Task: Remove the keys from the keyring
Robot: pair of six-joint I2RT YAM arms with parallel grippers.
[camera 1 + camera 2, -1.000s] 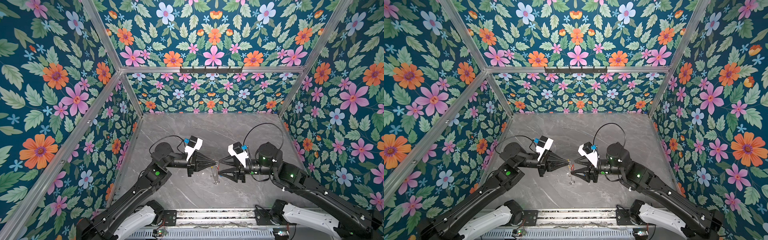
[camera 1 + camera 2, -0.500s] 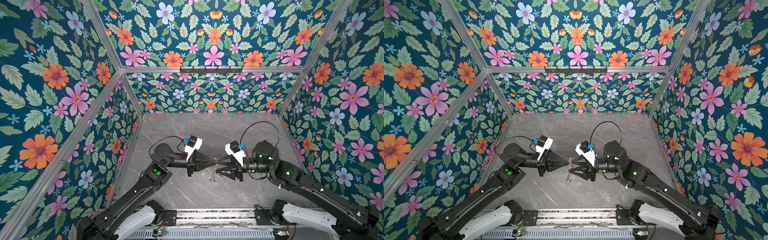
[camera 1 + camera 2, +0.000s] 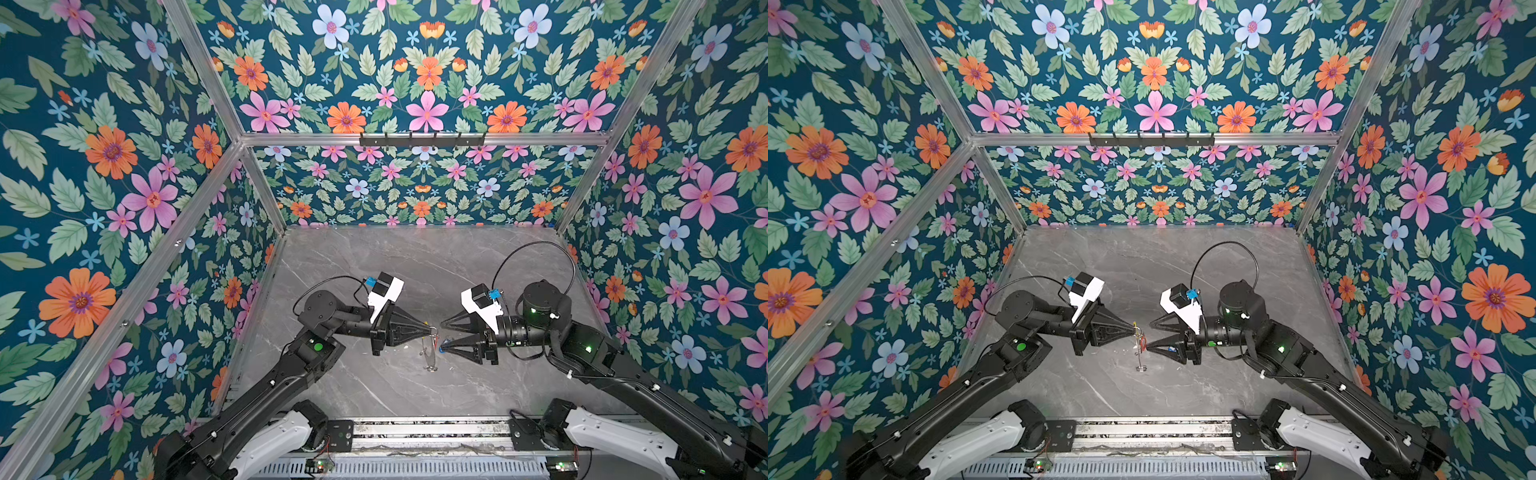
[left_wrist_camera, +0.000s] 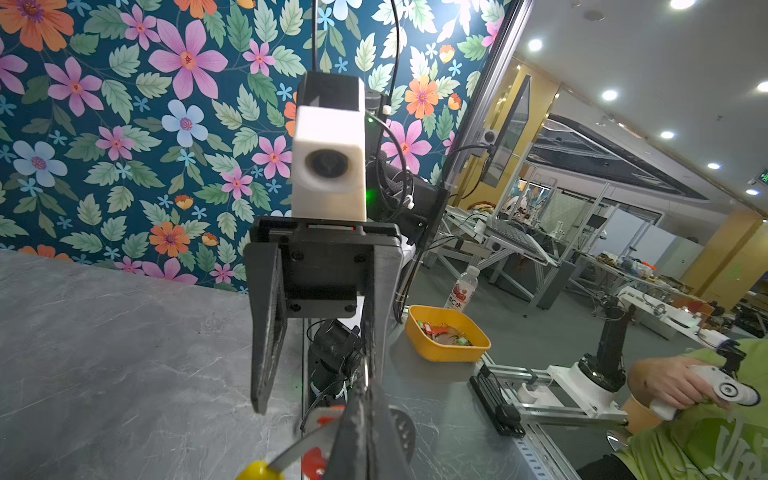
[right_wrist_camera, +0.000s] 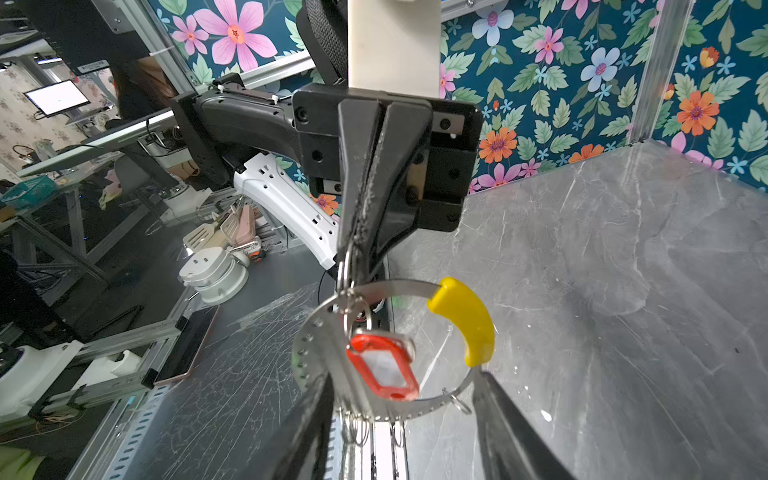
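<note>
Right wrist cam gives the best look, so I'm going off that. My left gripper (image 5: 355,262) is clamped all the way shut on the top of the keyring (image 5: 307,353), right where a little split ring loops over the band. The whole hoop hangs down from that pinch, over the grey table (image 5: 602,270). The yellow sleeve (image 5: 465,320) covers part of the arc on one side, a bit past the pinch point. A red tag (image 5: 382,365) dangles inside the hoop from its own small ring. The metal key that goes with it I honestly can't make out. A couple more tiny rings hang off the bottom of the hoop.

My right gripper (image 5: 403,376) is open with a clear gap between the fingers and has hold of nothing. One finger sits on each side of the lower part of the hoop. Whether they actually touch the band, I can't tell from this angle.

In both top views my two grippers point at each other tip to tip over the middle of the table, with the keyring edge-on between them. In a top view there's also a speck of blue (image 3: 447,344) by the lower finger of my right gripper, too small to say what it is.
</note>
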